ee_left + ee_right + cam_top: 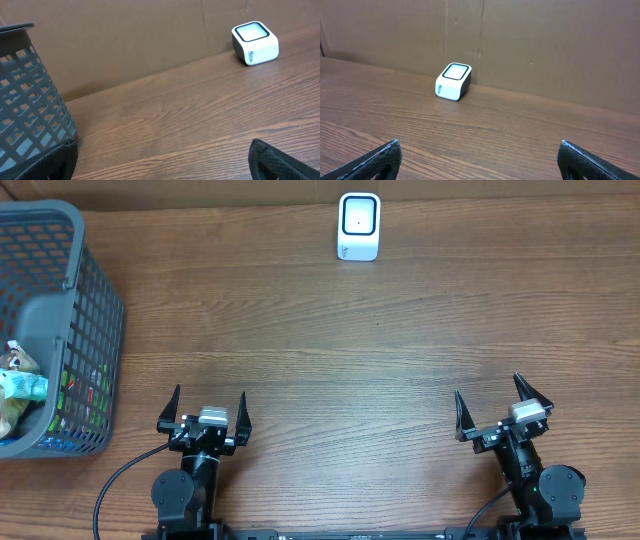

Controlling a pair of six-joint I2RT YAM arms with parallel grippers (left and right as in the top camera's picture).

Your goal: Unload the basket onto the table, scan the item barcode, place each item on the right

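The left end effector (209, 400) and the right end effector (488, 390) are both spread fully wide and hold nothing, low over the brown wooden desk (330, 350). The items to scan, crumpled colourful packets (22, 385), lie inside the grey plastic lattice basket (95, 340), just forward and left of the left end effector. The small white cube-shaped scanner (359, 226) stands far ahead, between the two arms. The left arm looks best placed for the pick. It should rise over the basket wall, come straight down on one packet and pinch it clear of its neighbours. No barcode shows, so it must be found before the packet is presented to the scanner.
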